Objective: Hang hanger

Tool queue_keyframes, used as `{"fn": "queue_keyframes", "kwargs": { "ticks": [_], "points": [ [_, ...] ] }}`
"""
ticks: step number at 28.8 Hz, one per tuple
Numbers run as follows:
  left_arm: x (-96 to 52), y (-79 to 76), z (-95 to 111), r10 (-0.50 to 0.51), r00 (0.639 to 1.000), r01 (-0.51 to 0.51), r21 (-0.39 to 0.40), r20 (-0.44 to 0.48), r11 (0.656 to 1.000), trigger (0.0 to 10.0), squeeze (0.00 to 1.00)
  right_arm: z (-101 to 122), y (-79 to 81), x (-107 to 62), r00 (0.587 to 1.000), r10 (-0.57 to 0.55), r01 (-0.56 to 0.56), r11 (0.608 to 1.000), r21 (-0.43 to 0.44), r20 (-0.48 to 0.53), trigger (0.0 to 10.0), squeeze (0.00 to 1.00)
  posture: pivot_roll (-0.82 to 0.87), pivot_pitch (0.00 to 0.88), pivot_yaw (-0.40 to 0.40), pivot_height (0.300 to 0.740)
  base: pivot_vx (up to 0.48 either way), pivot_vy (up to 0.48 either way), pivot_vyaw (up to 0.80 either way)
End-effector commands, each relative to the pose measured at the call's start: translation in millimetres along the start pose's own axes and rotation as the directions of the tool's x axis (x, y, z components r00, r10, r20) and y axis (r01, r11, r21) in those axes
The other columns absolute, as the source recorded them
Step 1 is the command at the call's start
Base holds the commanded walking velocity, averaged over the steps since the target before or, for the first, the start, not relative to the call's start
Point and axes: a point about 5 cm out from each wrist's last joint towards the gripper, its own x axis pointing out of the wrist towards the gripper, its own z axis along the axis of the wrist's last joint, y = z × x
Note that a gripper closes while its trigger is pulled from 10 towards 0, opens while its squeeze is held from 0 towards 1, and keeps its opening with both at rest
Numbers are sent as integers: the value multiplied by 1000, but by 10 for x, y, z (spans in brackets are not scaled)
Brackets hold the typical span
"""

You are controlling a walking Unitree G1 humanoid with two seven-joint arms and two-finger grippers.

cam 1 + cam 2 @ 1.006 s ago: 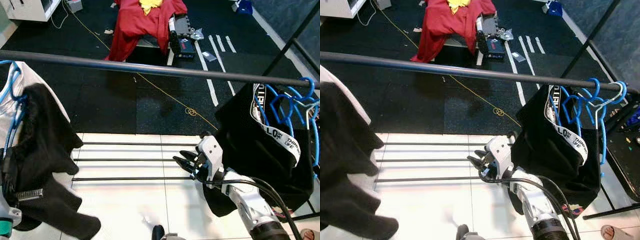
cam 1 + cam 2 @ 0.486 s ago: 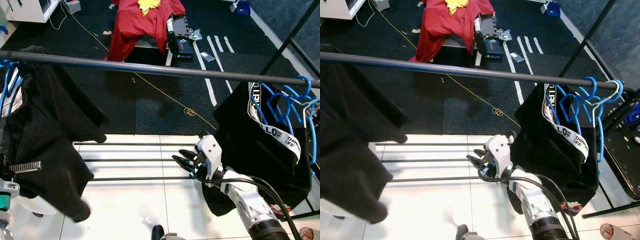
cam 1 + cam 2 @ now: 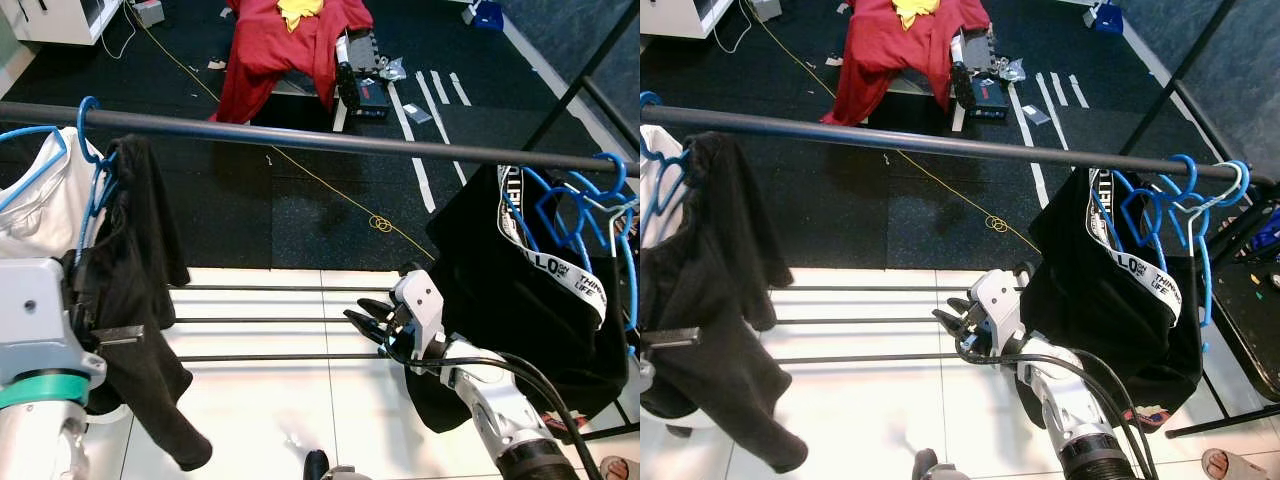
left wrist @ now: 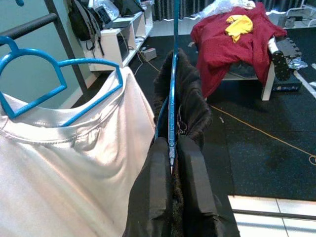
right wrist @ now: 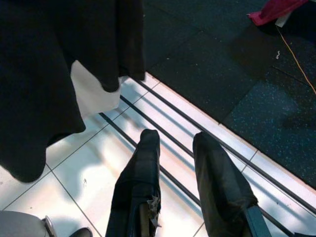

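Left gripper (image 4: pixel 170 163) jaws clamped on blue hanger (image 4: pixel 173 89) carrying black garment (image 3: pixel 140 300); hook apparently over rail (image 3: pixel 320 138) at far left. Right gripper (image 5: pixel 173 163) idle, jaws parted, empty. Risk: early release lets half-seated hook slip off

The long dark metal rail (image 3: pixel 330 140) runs bare through its middle stretch, open air beneath it down to the white tiled floor (image 3: pixel 260 400). Toward its left end, a black garment on a blue plastic hanger (image 3: pixel 125 290) blocks passage; toward the right end, bunched blue hangers with black clothing (image 3: pixel 545 290) crowd it.
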Motion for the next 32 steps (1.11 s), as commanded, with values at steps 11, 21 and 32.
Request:
{"fn": "queue_keyframes", "kwargs": {
  "ticks": [11,21,32],
  "points": [
    [-129,10,23,-73,997,72,20,7,997,10000,1000,-76,38,-18,1000,-5,5,1000,13,-16,10000,0,58,167,-50,740,0,0,0],
    [-481,154,55,-546,833,530,-159,-84,833,10000,0,-117,31,-27,1000,-20,20,1000,17,-22,10000,0,116,181,-37,740,0,0,0],
    [-616,-358,-487,-684,643,707,-75,-345,703,10000,0,-79,79,44,998,-56,55,998,25,11,10000,0,73,157,-10,740,0,0,0]
  ]
}}
